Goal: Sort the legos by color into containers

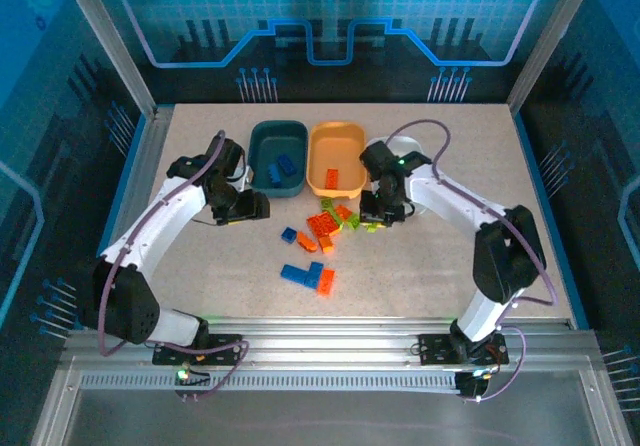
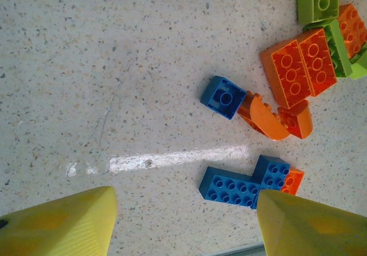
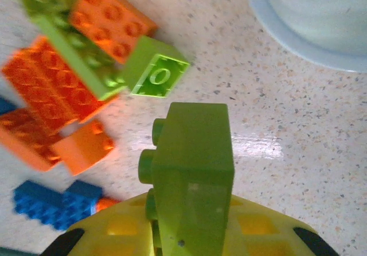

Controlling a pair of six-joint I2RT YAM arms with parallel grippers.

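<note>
**Green brick gripped, white tub next**

The lime green brick (image 3: 192, 152) stands on end, clamped in my right claw (image 3: 192, 230), with its studs facing left in the wrist view. It is already off the worktop (image 3: 298, 170). The white tub (image 3: 321, 32) lies near it, up and to the right. I judge that green belongs there, since the teal tub (image 1: 278, 154) holds blue bricks and the orange tub (image 1: 335, 161) holds an orange one.

To do this well, I should rise straight up first, so the brick clears the small green brick (image 3: 156, 75) and the orange ones just beside it. Then I carry it over the white rim and let go only when it is wholly above the inside, low enough not to bounce out.

The loose pile (image 1: 322, 228) lies in front of the tubs. My left claw (image 2: 183, 221) hangs spread and empty over the worktop, near a blue L-shaped cluster (image 2: 243, 184). It should give my right arm room.
</note>
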